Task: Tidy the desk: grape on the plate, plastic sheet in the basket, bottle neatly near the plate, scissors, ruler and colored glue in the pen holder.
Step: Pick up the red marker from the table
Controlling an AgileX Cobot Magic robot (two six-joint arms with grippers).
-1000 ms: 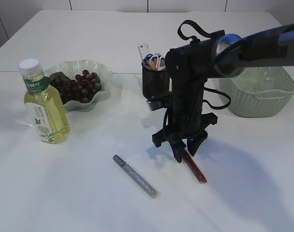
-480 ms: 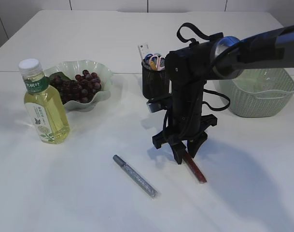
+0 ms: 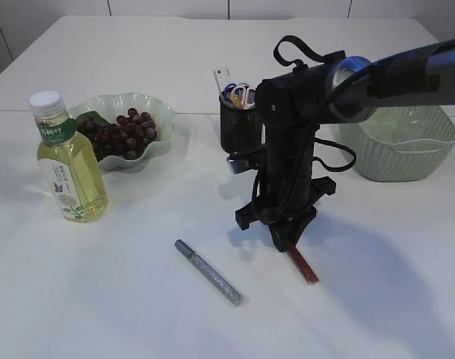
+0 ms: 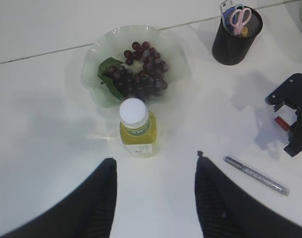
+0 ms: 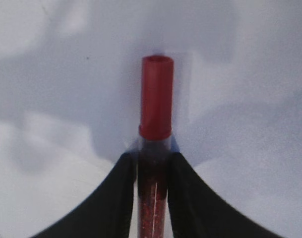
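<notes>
A red glitter glue tube (image 5: 156,99) lies on the white table, and my right gripper (image 5: 153,154) is shut on its body just behind the red cap. From outside, the right gripper (image 3: 285,243) points straight down onto the red glue tube (image 3: 305,268). A silver glue pen (image 3: 210,273) lies loose to its left. Scissors (image 3: 243,93) and a ruler (image 3: 223,77) stand in the black pen holder (image 3: 238,127). Grapes (image 3: 126,133) fill the green plate (image 3: 161,107), with the bottle (image 3: 69,161) beside it. My left gripper (image 4: 155,159) hangs open above the bottle (image 4: 136,130). I cannot make out the plastic sheet.
A pale green basket (image 3: 406,153) stands at the right, behind my right arm. The pen holder is close behind the right gripper. The table's far edge runs along the back.
The right gripper's jaws have come together from either side of the red glue tube until they press on it. The tube, the arm and the left gripper have stayed in place.
</notes>
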